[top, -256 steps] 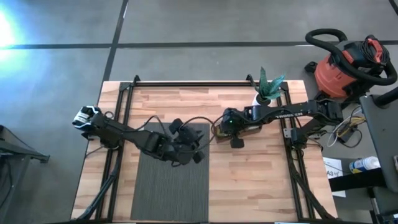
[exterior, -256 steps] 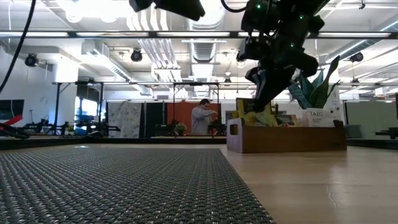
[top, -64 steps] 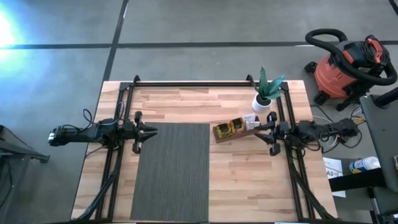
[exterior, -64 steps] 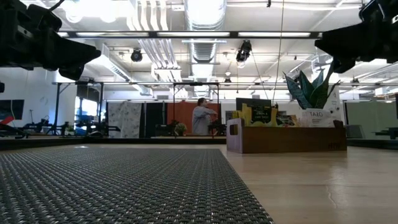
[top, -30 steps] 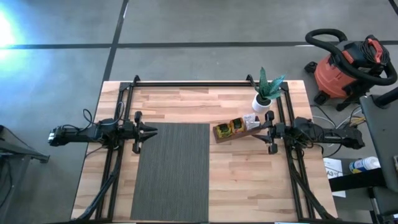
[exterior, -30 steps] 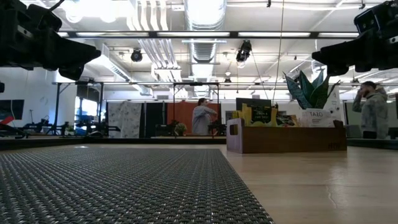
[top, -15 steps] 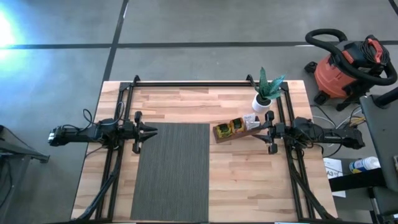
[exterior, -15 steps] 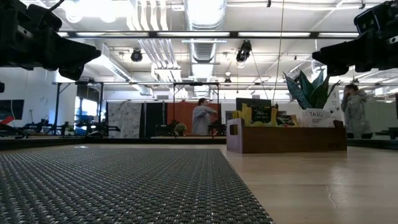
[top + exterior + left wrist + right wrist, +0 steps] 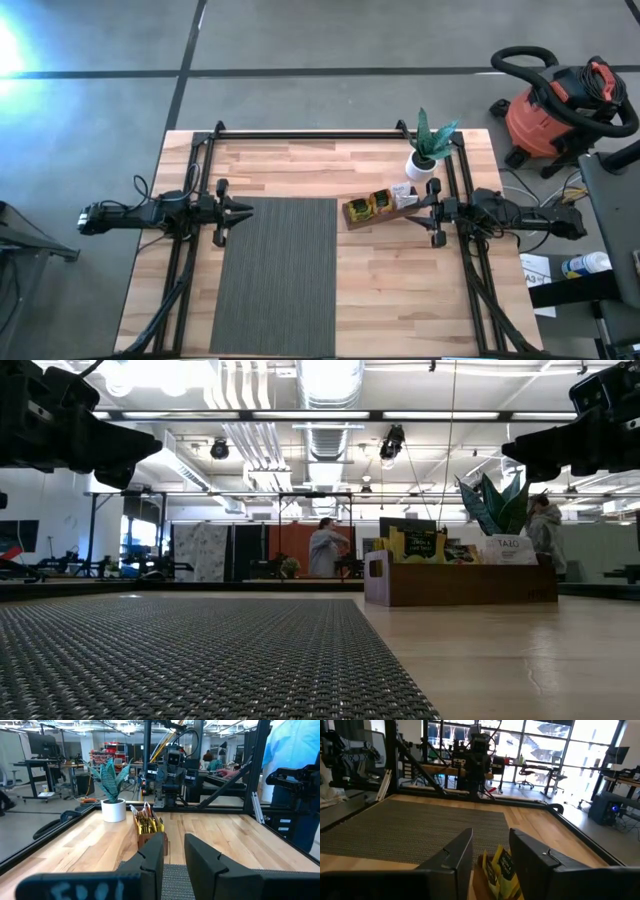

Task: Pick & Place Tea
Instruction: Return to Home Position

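While they rest at opposite edges of the pale wooden bench (image 9: 300,160), the left tool (image 9: 243,208) and right tool (image 9: 418,208) are parted and empty. The yellow square tea sachets (image 9: 368,206) stand in the brown wooden tray (image 9: 352,221), just beside the right tool.

The desk (image 9: 300,165) was pale wood, striped in blond and tan planks, and edged by black rails (image 9: 320,133). The mat (image 9: 275,280) on it was grey with a fine woven rib. The tray (image 9: 460,584) was brown wood, and the tea (image 9: 504,865) in it was yellow with dark green marks. The plant (image 9: 433,132) had green leaves in a white pot (image 9: 420,166). The left gripper (image 9: 245,209) and right gripper (image 9: 418,208) were black. Beyond the desk's right edge, the vacuum (image 9: 555,110) was red with a black hose, on a grey floor (image 9: 300,50).
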Controlling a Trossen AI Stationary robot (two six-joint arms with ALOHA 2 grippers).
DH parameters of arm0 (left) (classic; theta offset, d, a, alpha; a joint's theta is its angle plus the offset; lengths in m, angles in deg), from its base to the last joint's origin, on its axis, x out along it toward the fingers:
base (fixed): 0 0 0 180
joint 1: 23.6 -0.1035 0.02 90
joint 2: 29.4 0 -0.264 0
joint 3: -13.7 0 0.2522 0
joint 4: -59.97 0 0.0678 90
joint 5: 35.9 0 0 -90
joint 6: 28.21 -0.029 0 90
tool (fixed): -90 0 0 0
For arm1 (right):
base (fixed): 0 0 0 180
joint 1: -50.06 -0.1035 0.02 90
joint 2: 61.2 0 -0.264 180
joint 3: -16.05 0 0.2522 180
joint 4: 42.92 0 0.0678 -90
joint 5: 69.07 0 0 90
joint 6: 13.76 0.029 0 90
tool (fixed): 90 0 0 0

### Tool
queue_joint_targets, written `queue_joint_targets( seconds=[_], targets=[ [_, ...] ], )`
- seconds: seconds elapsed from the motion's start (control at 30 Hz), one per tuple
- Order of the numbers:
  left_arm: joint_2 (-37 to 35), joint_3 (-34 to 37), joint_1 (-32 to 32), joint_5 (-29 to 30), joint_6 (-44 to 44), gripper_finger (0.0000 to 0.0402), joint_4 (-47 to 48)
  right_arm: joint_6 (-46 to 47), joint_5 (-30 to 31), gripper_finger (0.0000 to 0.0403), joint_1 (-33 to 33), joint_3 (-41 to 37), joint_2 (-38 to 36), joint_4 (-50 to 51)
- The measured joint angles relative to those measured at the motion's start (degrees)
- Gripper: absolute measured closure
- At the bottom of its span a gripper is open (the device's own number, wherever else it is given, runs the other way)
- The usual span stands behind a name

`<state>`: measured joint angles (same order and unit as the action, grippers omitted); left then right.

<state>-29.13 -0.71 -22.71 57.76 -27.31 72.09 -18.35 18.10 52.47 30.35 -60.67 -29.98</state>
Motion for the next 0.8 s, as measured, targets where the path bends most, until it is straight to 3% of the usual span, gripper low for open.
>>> queue_joint_targets(
  seconds=[0.8],
  targets=[
    [0.0,0.0,0.0,0.0,0.0,0.0329,0.01,0.02,0.0,0.0275,0.0,0.0,0.0,-0.02]
  ],
)
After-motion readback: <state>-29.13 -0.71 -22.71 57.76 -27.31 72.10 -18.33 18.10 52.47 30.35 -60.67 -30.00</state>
